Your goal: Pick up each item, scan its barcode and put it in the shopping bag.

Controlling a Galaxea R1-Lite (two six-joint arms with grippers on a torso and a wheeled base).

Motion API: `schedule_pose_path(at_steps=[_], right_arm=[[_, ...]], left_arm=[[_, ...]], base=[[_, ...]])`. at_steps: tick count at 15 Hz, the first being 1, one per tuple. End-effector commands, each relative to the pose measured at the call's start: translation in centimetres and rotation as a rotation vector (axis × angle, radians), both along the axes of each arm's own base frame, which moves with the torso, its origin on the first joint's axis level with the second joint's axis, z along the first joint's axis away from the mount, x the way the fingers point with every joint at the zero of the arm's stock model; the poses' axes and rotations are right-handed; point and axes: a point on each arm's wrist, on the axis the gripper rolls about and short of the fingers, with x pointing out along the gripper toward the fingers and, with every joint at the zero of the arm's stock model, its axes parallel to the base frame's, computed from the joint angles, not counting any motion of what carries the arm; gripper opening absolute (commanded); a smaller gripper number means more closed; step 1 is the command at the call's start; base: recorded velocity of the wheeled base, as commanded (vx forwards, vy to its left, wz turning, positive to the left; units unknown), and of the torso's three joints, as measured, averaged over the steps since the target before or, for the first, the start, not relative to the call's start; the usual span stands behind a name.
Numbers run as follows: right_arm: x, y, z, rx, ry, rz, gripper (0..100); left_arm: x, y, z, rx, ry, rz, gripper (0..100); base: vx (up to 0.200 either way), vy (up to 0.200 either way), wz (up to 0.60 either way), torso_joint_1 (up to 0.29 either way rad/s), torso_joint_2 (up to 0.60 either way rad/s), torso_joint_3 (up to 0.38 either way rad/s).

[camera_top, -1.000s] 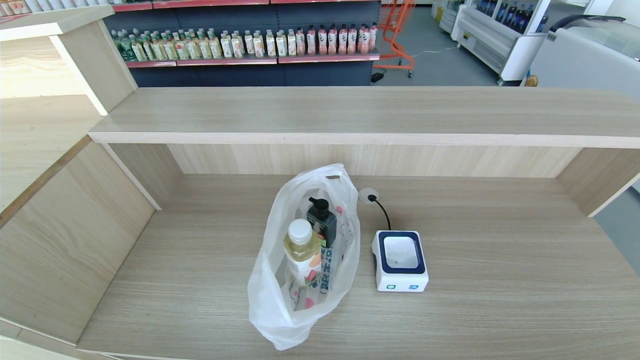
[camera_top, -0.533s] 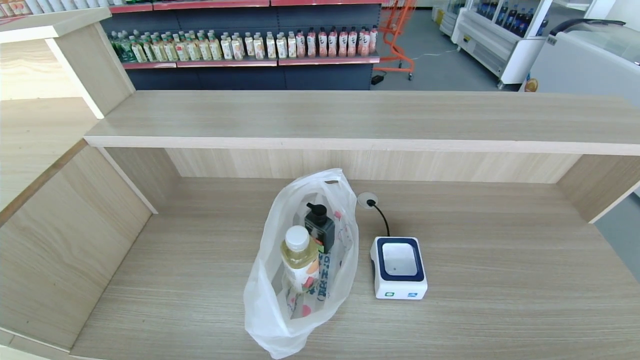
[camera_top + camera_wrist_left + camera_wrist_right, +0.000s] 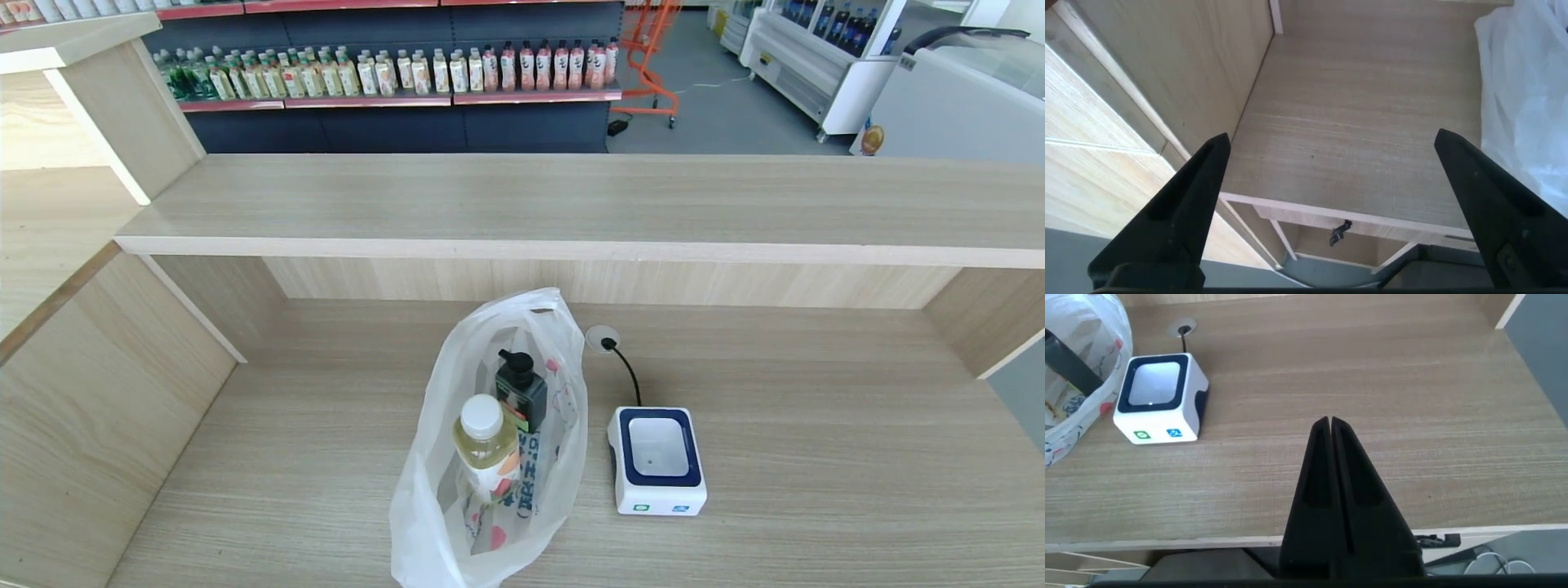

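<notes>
Sagging open, the translucent white shopping bag (image 3: 424, 506) holds two bottles (image 3: 487, 441); left gripper (image 3: 1331, 137) spread, right gripper (image 3: 1329, 422) closed.

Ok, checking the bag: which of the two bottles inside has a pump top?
The black bottle, at the back of the shopping bag; the yellowish bottle in front has a white cap.

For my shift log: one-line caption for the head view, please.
Shopping bag holding a drink bottle and a pump bottle, on the counter beside the barcode scanner.

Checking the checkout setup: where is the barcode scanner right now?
In the head view the barcode scanner sits on the counter, just right of the shopping bag.
</notes>
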Motion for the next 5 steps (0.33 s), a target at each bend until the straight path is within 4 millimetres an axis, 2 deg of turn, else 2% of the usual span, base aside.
schedule_pose_path(at_steps=[1, 5], right_arm=[[0.02, 0.0, 0.01, -0.001, 0.003, 0.001, 0], [0.02, 0.0, 0.01, -0.008, 0.003, 0.001, 0]], left_arm=[[0.0, 0.0, 0.0, 0.0, 0.0, 0.001, 100], [0.01, 0.0, 0.0, 0.0, 0.001, 0.001, 100]], base=[[0.0, 0.0, 0.0, 0.0, 0.0, 0.0], [0.0, 0.0, 0.0, 0.0, 0.0, 0.0]])
